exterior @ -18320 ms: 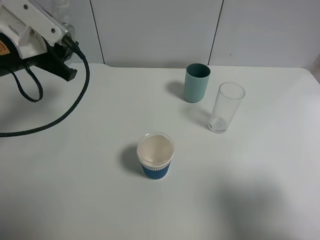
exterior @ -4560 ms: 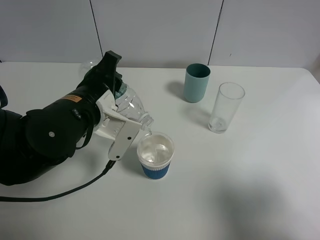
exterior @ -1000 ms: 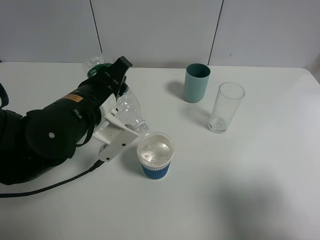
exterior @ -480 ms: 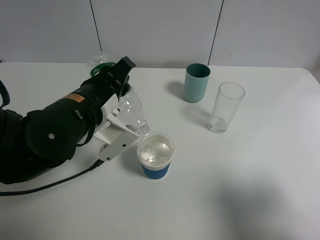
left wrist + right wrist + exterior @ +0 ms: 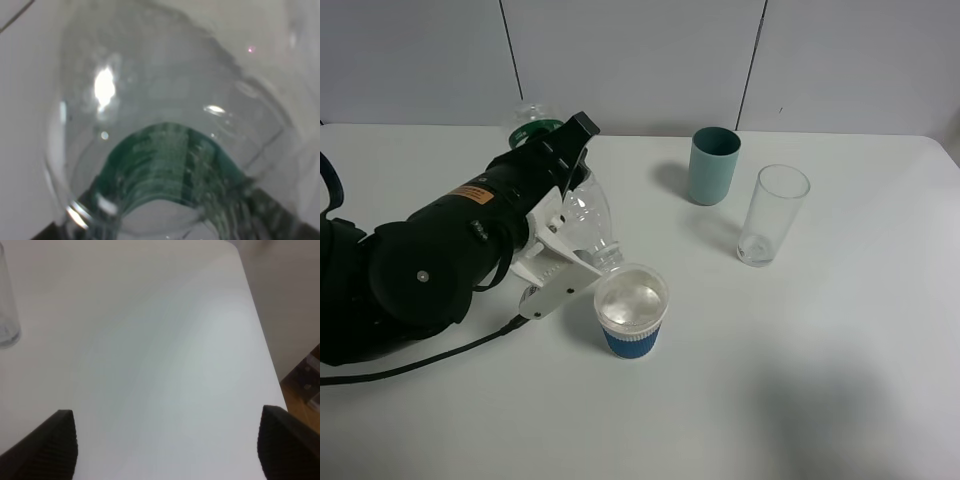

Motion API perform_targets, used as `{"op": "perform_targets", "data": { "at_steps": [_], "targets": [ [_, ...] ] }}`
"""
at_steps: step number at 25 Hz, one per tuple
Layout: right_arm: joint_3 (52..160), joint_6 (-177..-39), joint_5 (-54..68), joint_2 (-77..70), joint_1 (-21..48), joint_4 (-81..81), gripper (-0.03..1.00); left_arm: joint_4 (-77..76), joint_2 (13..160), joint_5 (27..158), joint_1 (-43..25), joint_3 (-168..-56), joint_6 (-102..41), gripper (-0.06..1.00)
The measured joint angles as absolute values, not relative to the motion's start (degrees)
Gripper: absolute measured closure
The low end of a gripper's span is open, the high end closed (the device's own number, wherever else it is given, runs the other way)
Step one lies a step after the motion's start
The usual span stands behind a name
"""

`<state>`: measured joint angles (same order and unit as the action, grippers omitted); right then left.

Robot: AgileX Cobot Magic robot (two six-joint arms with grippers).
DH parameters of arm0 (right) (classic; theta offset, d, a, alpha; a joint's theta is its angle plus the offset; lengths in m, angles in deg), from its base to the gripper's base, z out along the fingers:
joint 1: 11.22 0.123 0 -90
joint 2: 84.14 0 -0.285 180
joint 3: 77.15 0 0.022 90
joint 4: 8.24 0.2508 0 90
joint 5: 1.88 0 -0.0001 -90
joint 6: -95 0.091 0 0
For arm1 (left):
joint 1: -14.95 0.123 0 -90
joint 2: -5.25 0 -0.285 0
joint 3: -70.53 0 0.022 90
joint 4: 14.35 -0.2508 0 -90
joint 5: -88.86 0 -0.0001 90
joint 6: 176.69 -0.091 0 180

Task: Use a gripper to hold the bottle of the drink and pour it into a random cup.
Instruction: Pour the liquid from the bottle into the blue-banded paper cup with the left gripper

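My left gripper [image 5: 570, 250] is shut on the bottle of the drink [image 5: 586, 212], a small clear bottle with a green label. The bottle is tipped steeply, its base up by the back wall and its open neck just over the left rim of the cup [image 5: 632, 312]. The cup is white with a blue ribbed sleeve and has clear liquid in it. In the left wrist view the bottle [image 5: 170, 160] fills the frame, and its green label shows through the plastic. My right gripper [image 5: 172, 450] is open over bare table with nothing between its dark fingers [image 5: 57, 442].
A teal tumbler [image 5: 713, 165] stands at the back, right of centre. A tall clear glass [image 5: 772, 215] stands just to its right and shows at the edge of the right wrist view [image 5: 6, 315]. The table's right edge [image 5: 260, 340] runs close by the right gripper.
The left arm has turned the bottle steeper: its base has risen and shifted slightly right, while the neck stays over the cup's rim. The right gripper's earlier position is not shown.
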<state>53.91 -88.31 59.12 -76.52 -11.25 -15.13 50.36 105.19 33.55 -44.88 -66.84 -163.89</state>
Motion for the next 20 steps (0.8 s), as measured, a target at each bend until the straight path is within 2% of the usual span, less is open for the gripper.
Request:
{"op": "perform_targets", "data": {
  "at_steps": [20],
  "targets": [
    [53.9,-88.3,59.1,-76.5,-11.2,-15.1,0.23,47.2,105.2,35.1,-44.9,-66.8,-166.8,0.48]
  ]
}}
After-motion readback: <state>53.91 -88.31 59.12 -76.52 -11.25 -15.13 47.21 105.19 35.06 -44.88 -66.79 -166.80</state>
